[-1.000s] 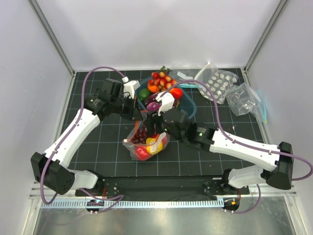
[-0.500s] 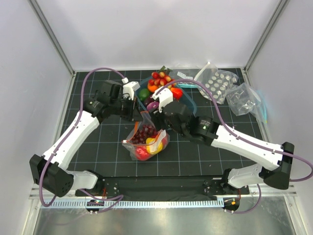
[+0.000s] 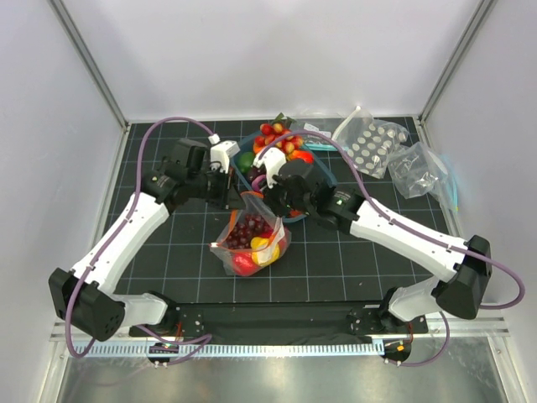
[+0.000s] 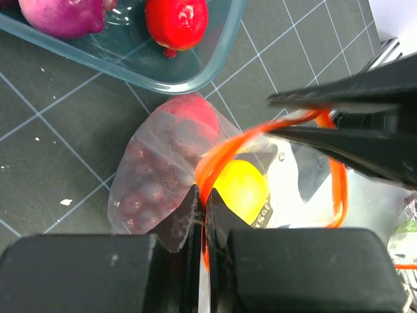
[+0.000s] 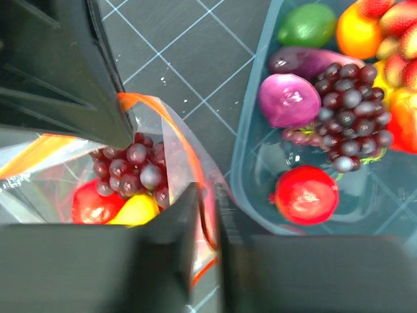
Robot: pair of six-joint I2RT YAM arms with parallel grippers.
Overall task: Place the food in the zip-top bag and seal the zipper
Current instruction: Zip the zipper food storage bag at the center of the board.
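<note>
Item: zip-top bag (image 3: 249, 245), mid-mat, w/ grapes (image 5: 130, 163) plus red & yellow food inside; we log left gripper (image 4: 203, 199) & right gripper (image 5: 207, 195) each pinching its zipper (image 4: 225, 151), prob. holding the mouth up for sealing; bin (image 5: 246, 140) just behind.

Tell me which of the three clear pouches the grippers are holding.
The zip-top bag with the orange-red zipper, pinched by the left gripper and right gripper; the disc pouch and teal-strip pouch lie untouched.
</note>
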